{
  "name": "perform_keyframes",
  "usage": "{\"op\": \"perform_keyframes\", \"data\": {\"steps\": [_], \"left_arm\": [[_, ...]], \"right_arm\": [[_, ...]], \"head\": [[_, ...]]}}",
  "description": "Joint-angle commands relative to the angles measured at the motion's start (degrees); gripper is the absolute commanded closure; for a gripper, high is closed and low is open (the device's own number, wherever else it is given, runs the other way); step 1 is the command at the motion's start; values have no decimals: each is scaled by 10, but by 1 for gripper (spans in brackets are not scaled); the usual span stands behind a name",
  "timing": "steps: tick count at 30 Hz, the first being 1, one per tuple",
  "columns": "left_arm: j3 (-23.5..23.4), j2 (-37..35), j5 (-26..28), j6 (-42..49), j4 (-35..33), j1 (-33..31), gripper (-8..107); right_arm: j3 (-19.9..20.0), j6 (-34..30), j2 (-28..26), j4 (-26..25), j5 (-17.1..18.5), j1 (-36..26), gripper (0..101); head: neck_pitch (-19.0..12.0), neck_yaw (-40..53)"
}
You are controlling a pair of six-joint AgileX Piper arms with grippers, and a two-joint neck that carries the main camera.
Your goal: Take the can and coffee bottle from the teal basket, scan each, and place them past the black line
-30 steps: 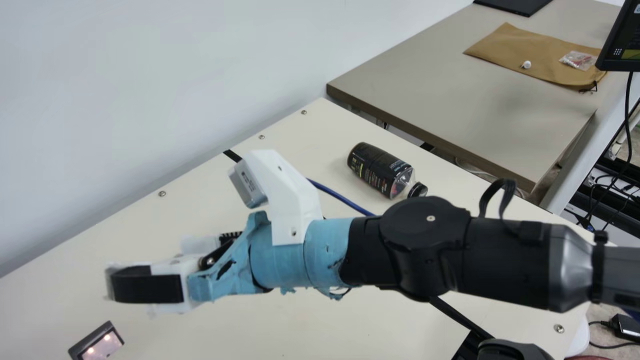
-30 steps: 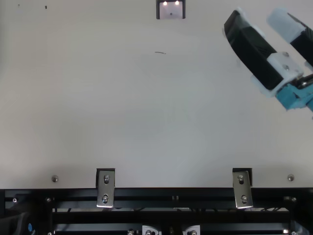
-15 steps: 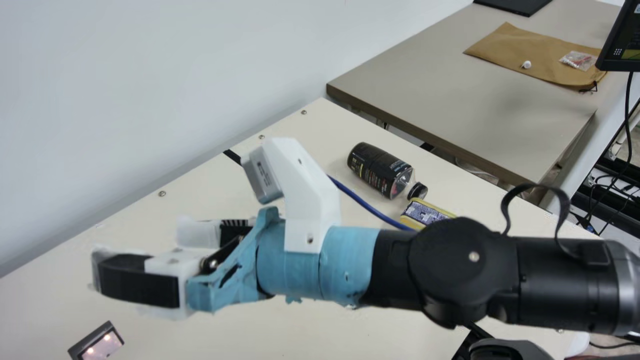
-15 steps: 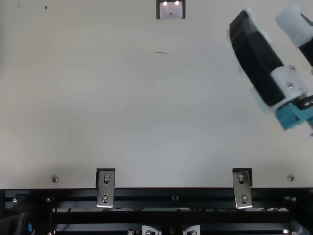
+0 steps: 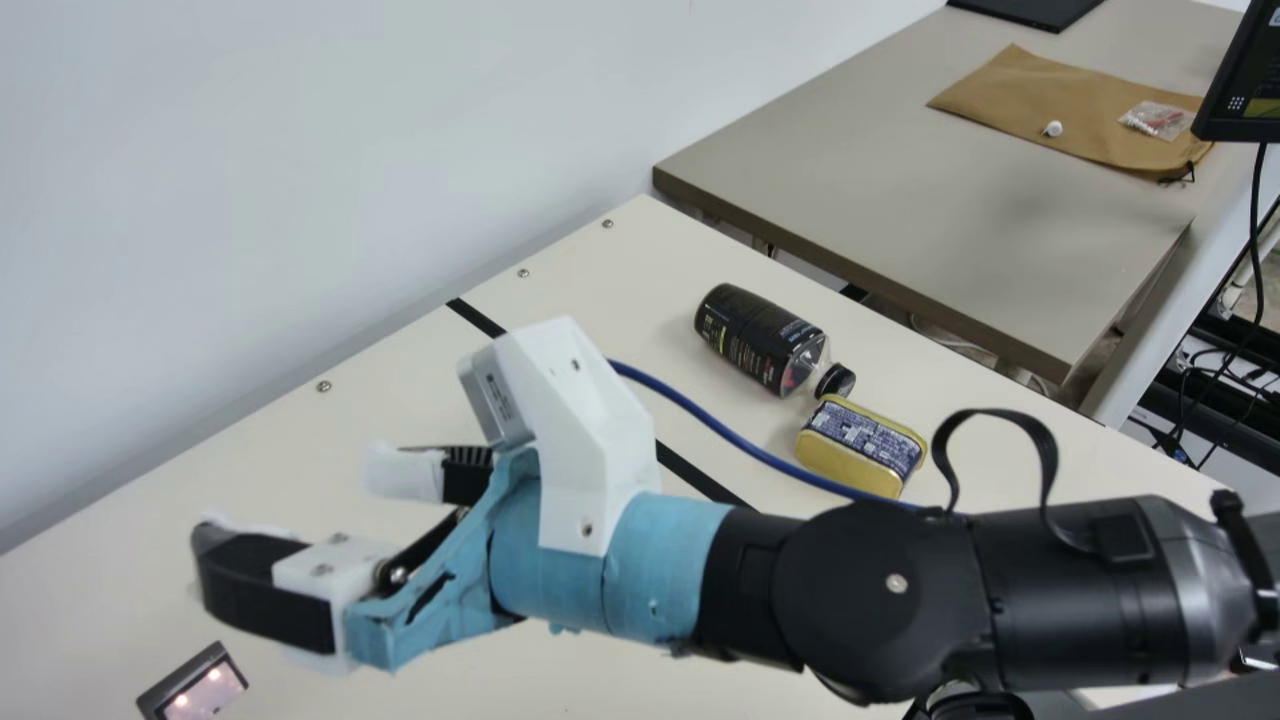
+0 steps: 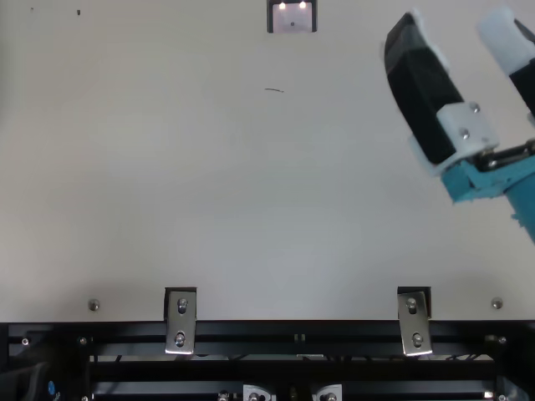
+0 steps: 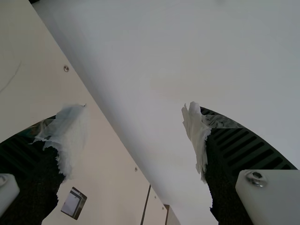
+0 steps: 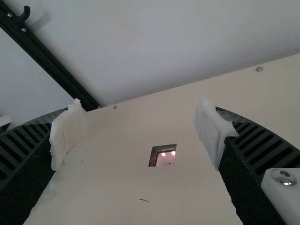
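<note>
Past the black line [image 5: 700,472], the coffee bottle [image 5: 755,335] and yellow can [image 5: 862,447] are lying close together, probably resting there because scanning is finished. We are holding our left gripper [image 7: 133,133] and right gripper [image 8: 140,134] spread and empty, seemingly having nothing left to carry.

- Black plastic coffee bottle [image 5: 755,335] with a clear shoulder, lying between the cream table's [image 5: 610,265] right edge and the black line [image 5: 477,319]: white and yellow print, too small for us to read.
- Yellow metal can [image 5: 862,447], beside the bottle's cap: pale print on a dark blue panel, unreadable to us.
- Black-framed screen [image 5: 1245,75], upper right corner: we see a dotted grid sign.
</note>
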Motion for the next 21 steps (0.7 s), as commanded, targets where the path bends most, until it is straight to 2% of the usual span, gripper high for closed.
{"op": "perform_keyframes", "data": {"steps": [1, 7, 10, 12, 17, 21], "left_arm": [[0, 0, 0, 0, 0, 0, 9], [0, 0, 0, 0, 0, 0, 9], [0, 0, 0, 0, 0, 0, 9], [0, 0, 0, 0, 0, 0, 9], [0, 0, 0, 0, 0, 0, 9], [0, 0, 0, 0, 0, 0, 9]], "right_arm": [[-10, -5, 7, -19, 24, -37, 0], [-66, 8, 22, -67, 129, -163, 0], [-114, 51, 21, -87, 181, -216, 0], [-149, 82, 20, -80, 202, -234, 0], [-226, 106, 38, -4, 248, -272, 0], [-256, 68, 62, 95, 313, -332, 0]], "head": [[-21, -13], [-21, -13], [-21, -13], [-21, -13], [-21, -13], [-21, -13]]}}
